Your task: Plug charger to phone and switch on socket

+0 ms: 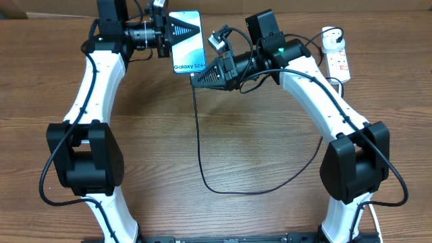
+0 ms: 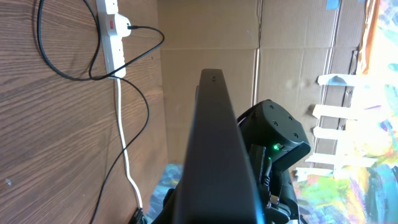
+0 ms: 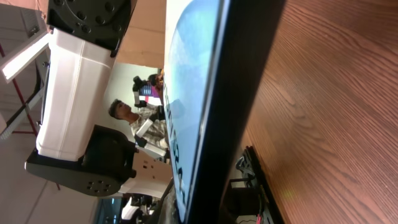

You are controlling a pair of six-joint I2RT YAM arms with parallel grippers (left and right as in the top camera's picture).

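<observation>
two steps remaining, judging by layout: connector seating hidden, switch untouched. left tool [image 1: 181, 29] pinching slim black-edged smartphone with blue-white screen [image 1: 189, 55], holding it above far side of wooden bench [image 1: 256, 135]. right tool [image 1: 199, 76] pressed together at phone's lower edge, seemingly gripping thin black charger cable [image 1: 200, 148]. white oblong power strip with red switches [image 1: 339, 62] lying far right. both arms reaching forward, wrists turning inward.
</observation>
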